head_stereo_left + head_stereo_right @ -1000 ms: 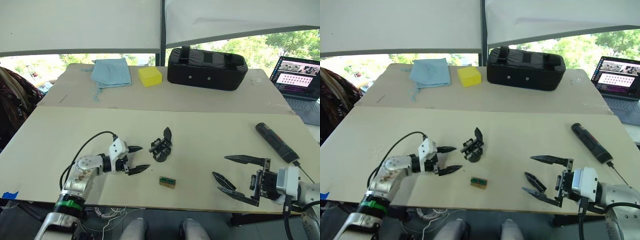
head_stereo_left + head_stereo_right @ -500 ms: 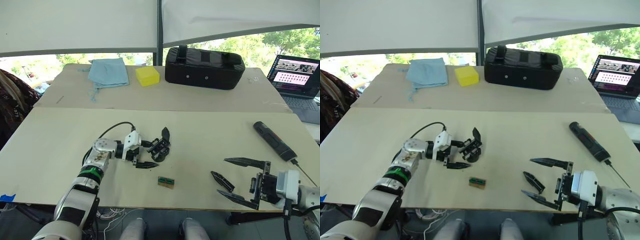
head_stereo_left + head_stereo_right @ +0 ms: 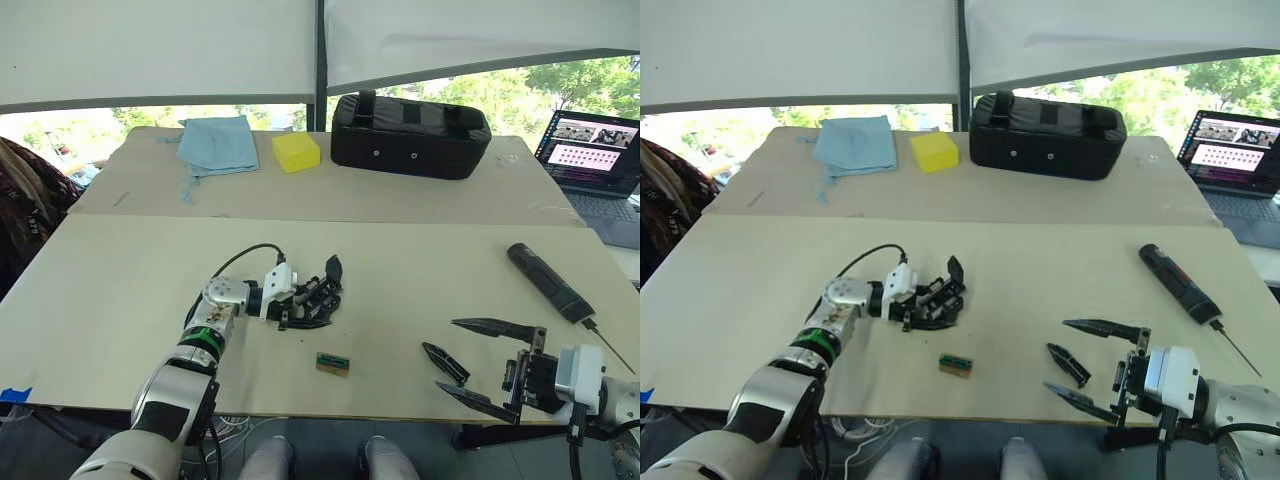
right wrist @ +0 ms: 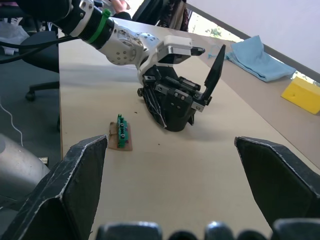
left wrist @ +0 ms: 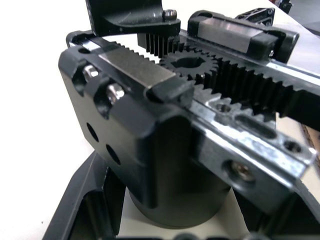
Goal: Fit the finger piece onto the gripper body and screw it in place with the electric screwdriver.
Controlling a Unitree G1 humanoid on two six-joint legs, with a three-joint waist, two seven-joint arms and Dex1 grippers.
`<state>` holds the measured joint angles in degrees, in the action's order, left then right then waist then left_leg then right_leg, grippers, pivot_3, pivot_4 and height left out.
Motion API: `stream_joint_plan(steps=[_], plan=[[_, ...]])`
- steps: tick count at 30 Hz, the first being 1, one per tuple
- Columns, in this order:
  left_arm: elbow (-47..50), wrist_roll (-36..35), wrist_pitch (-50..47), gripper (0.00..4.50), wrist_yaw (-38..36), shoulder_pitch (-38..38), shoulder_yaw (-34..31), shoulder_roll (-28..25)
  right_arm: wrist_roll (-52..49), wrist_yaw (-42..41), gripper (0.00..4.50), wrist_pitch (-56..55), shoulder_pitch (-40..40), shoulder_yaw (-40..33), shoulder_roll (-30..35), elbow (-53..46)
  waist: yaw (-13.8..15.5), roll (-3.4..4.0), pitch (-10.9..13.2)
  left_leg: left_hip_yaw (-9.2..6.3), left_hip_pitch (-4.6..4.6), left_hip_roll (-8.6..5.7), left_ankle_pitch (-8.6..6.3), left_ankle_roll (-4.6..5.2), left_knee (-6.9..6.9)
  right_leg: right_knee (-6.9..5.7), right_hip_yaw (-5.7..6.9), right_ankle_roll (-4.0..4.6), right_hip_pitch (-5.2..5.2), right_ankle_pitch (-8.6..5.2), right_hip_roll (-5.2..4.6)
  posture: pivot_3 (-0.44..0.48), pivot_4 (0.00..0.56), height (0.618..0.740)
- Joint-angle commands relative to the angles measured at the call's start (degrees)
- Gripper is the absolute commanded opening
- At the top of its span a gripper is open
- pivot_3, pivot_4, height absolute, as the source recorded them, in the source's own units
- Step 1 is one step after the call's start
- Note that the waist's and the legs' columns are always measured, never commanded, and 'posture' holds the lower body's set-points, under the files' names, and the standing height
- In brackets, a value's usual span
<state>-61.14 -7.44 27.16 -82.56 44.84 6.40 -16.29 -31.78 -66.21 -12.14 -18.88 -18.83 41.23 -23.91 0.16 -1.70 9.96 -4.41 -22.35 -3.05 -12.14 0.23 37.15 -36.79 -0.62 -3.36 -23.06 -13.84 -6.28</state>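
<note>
The gripper body [image 3: 322, 297], a chunky black mechanism with silvery rails and an upright prong, sits mid-table. My left gripper [image 3: 308, 305] is open with one finger on each side of it; the left wrist view has the gripper body [image 5: 165, 150] very close between the fingers. The finger piece [image 3: 446, 363], small, black and pointed, lies near the front edge between the fingertips of my open right gripper [image 3: 1056, 355]. Farther right lies the electric screwdriver [image 3: 550, 283], its thin bit toward the front edge.
A small green-and-brown block [image 3: 334, 363] lies in front of the gripper body. At the back are a large black bag [image 3: 410, 135], a yellow block [image 3: 298, 152] and a blue cloth [image 3: 220, 145]. A laptop [image 3: 595, 150] stands far right. Patterned clothing hangs at the left edge.
My left gripper has moved right across the table and now straddles the gripper body. The right gripper has barely moved and stays open.
</note>
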Motion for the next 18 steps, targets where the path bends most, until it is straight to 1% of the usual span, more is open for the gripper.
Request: stream_joint_plan(steps=[1, 6, 9, 11, 14, 18], plan=[[7.6, -3.3, -3.6, 2.37, 0.6, -3.8, -2.5, -1.0, -0.5, 0.0, 4.5, -0.3, -0.3, -1.6, 0.5, -1.3, -0.3, 0.01, 0.0, -0.01, 0.01, 0.02, 0.0, 0.01, -0.01, -0.01, -0.01, 0.12, 0.0, 0.07, 0.0, 0.0, 0.15, 0.74], [25.8, -5.4, -14.6, 2.37, 9.6, -11.5, -3.7, -0.1, -0.3, 0.2, 4.5, -0.5, -0.3, -0.9, 0.1, -1.3, -0.3, 0.01, 0.0, -0.02, 0.02, 0.11, -0.01, 0.01, 0.0, -0.03, -0.04, 0.15, 0.0, 0.09, -0.01, 0.0, 0.15, 0.74], [37.4, -4.1, -20.6, 2.37, 17.1, -16.7, -2.7, 0.8, -0.5, 0.0, 4.5, -0.4, -0.6, -0.8, 0.0, -1.3, -0.2, 0.01, 0.0, -0.04, 0.01, 0.11, -0.01, 0.01, 0.01, -0.03, -0.05, 0.15, -0.01, 0.09, -0.03, 0.0, 0.15, 0.74], [42.9, -2.5, -24.6, 2.37, 22.1, -19.2, -1.6, 1.6, -0.5, 0.0, 4.5, -0.3, -0.7, -0.7, 0.0, -1.2, 0.0, 0.01, 0.0, -0.04, 0.01, 0.1, -0.01, 0.01, 0.01, -0.02, -0.06, 0.22, -0.01, 0.14, -0.04, 0.0, 0.15, 0.74], [48.6, -0.9, -29.3, 2.37, 27.5, -21.6, 0.3, 3.2, -0.3, 0.1, 4.5, -0.2, -0.5, -0.5, 0.0, -1.1, 0.4, 0.01, 0.0, -0.04, 0.01, 0.1, -0.01, 0.01, 0.02, -0.01, -0.06, 0.17, 0.0, 0.13, -0.04, 0.0, 0.15, 0.74], [51.4, 1.6, -29.7, 2.37, 29.8, -23.4, 3.7, 3.3, -0.2, 0.3, 4.5, 0.1, -0.1, -0.1, 0.0, -1.1, 0.5, 0.01, 0.0, -0.02, 0.01, 0.08, -0.01, 0.01, 0.02, 0.01, -0.07, 0.09, 0.0, 0.1, -0.04, 0.0, 0.15, 0.74]])
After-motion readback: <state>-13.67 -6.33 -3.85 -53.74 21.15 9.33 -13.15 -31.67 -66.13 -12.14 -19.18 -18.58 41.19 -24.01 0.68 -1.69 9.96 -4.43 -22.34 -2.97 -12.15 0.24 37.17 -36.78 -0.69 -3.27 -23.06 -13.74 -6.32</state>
